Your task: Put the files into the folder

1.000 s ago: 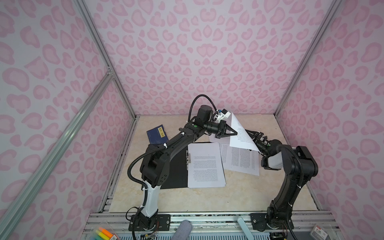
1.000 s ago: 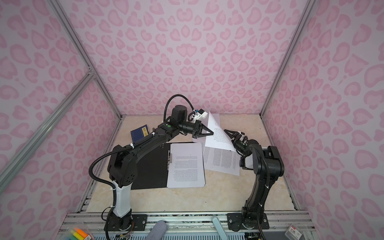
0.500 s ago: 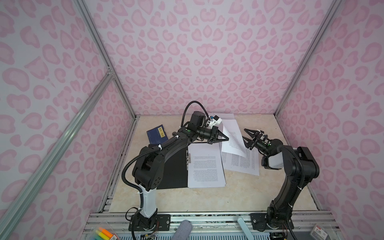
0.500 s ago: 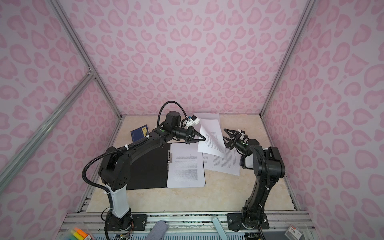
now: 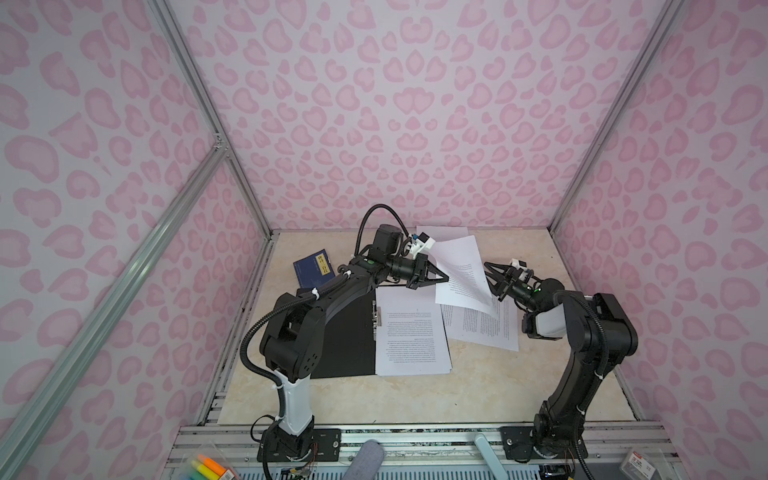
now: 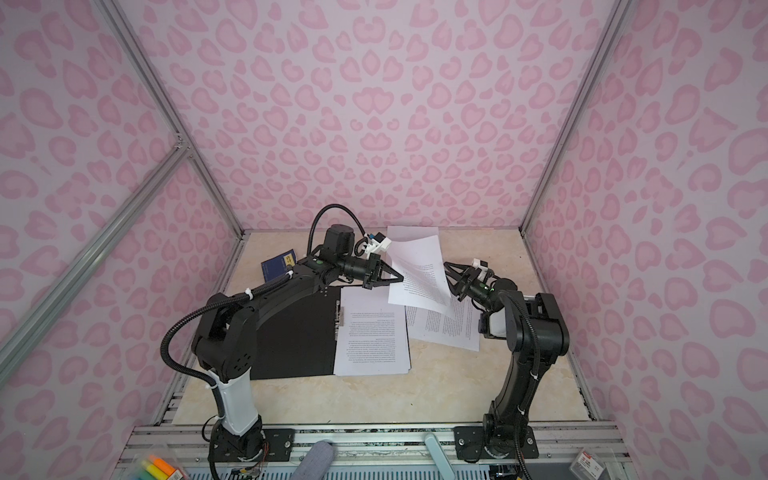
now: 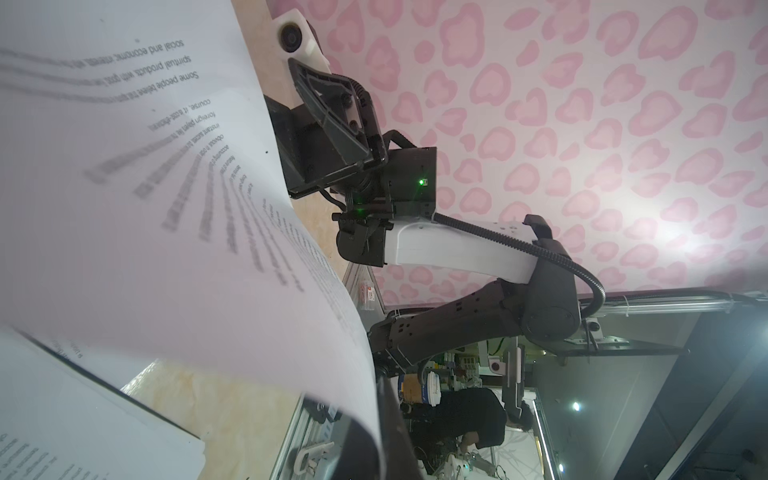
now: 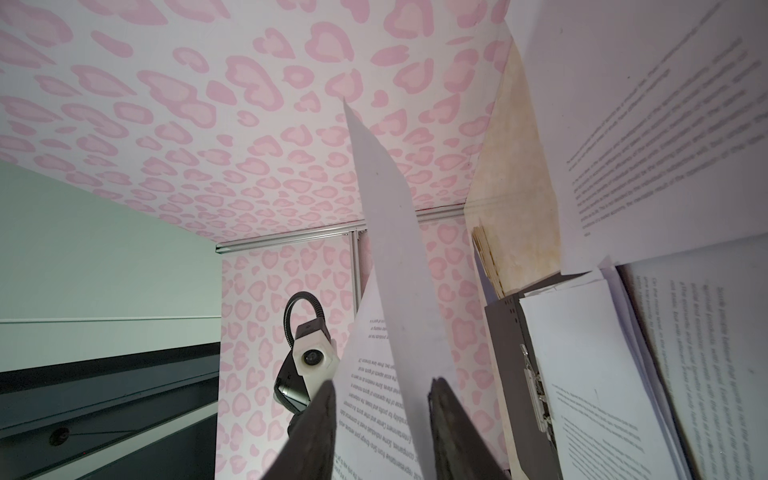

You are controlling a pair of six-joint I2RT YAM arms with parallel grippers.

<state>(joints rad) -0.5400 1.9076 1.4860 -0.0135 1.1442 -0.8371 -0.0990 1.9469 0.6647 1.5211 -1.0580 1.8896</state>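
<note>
Midair at centre frame, a printed sheet (image 5: 459, 270) hangs clenched at its left edge by the left gripper (image 5: 441, 277), its right edge between the parted jaws of the right gripper (image 5: 493, 281), while the open black folder (image 5: 345, 332) lies below-left, nearer the left arm.

I see the folder (image 5: 349, 353) lying open on the bench (image 5: 415, 399). A stack of files (image 5: 411, 336) sits on its right half, with more files (image 5: 486, 328) right of it. The booklet (image 5: 313, 268) lies behind its left side, and one sheet (image 5: 459, 270) is raised above them.
</note>
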